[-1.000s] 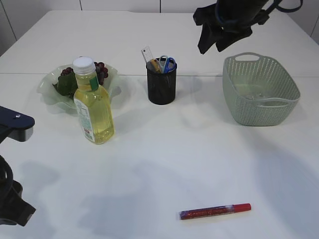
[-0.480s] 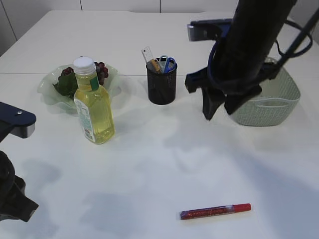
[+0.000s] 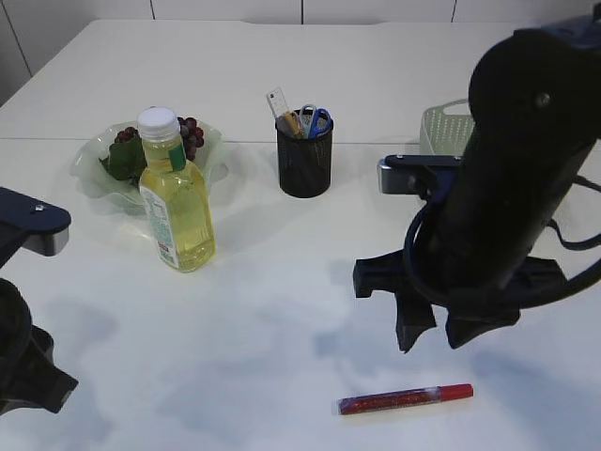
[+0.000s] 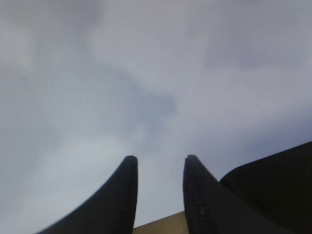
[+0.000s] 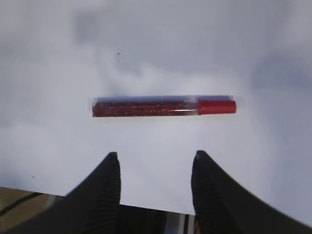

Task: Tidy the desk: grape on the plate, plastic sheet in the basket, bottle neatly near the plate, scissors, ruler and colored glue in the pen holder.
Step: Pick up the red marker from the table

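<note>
One item is left outside its place: the colored glue (image 3: 405,399), lying flat near the front edge of the desk (image 3: 282,282). Grapes (image 3: 188,132) sit on the plate (image 3: 94,174) near the back left corner, with the bottle (image 3: 176,193) just beside it; scissors (image 3: 315,119) and ruler (image 3: 276,100) stand in the pen holder (image 3: 304,155). Right claw (image 5: 155,161) hovers above the glue, spread and empty (left claw (image 4: 160,165), also parted, holds nothing). Next move, by judgement: descend, straddle the tube across its width, pinch, carry it to the holder.
</note>
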Controlling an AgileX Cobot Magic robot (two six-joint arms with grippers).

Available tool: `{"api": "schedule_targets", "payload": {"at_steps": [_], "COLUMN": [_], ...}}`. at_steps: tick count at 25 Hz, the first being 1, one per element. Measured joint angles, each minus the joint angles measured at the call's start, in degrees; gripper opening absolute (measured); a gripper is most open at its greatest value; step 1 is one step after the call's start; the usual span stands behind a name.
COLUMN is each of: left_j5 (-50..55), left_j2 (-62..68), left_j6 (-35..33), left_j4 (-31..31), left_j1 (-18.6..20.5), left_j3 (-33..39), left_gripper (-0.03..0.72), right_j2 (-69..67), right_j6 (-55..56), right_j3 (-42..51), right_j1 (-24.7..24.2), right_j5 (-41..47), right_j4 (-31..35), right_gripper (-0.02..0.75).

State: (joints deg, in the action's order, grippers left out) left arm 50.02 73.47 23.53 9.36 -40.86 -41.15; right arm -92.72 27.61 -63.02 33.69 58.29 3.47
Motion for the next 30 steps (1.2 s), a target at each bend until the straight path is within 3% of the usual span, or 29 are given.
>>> {"api": "schedule_targets", "payload": {"at_steps": [10,25,30], "left_j5": [-1.0,-1.1,-1.1], "left_j2": [0.0,0.0,0.0], "left_j6": [0.0,0.0,0.0], "left_j4": [0.0,0.0,0.0], "left_j1": [0.0,0.0,0.0], "left_j3": [0.0,0.0,0.0], "left_gripper": [0.238,0.238,0.238], "right_j2": [0.2,0.3,0.0], "right_j6": [26.7,71.6,81.5], "right_j3": [3.3,9.6,9.6], "right_j1": [4.5,4.5,4.5], "right_j5": [-4.5,-6.7,-9.4], "right_j4": [-3.8,-5.1,-5.2], "right_gripper": [0.386,0.386,0.386]}}
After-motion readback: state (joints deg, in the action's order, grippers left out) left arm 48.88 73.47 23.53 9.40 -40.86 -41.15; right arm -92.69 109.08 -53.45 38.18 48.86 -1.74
